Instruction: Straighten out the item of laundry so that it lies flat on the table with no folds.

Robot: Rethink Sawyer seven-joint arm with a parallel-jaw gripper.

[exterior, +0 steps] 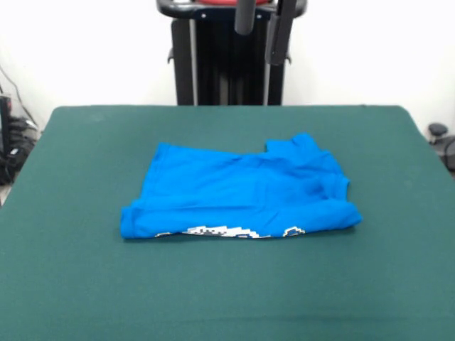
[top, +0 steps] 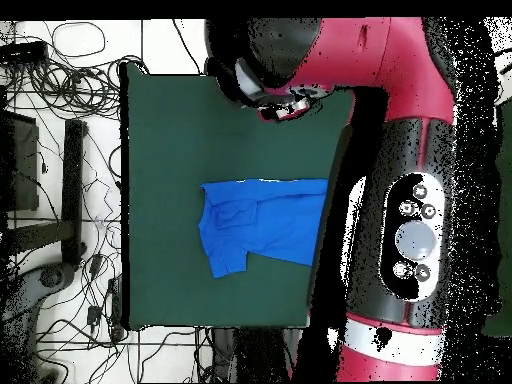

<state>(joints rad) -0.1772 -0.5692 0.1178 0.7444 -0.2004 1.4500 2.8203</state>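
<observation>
Folded blue T-shirt (exterior: pixel 238 188) near the middle of the green bench (exterior: pixel 71 284), plain side up; only from the front, a thin strip of white, black and yellow graphic peeking out along the near folded edge, with one sleeve doubled over at the right end. From overhead, the same shirt (top: pixel 262 222) with a sleeve sticking out toward the bottom of the picture, and its right part hidden under the big red and black arm (top: pixel 400 150) that crosses that side of the bench (top: pixel 170 130). End effector not clearly made out in either view: dark rods hanging at the top edge from the front, a dark head of the arm overhead, but the rods are apart, so it is open. Nothing touching the shirt. Black pedestal (exterior: pixel 227 64) behind the far edge against a white wall. Overhead: tangled cables (top: pixel 60 90) and dark stands on a pale tiled floor beside the bench.
</observation>
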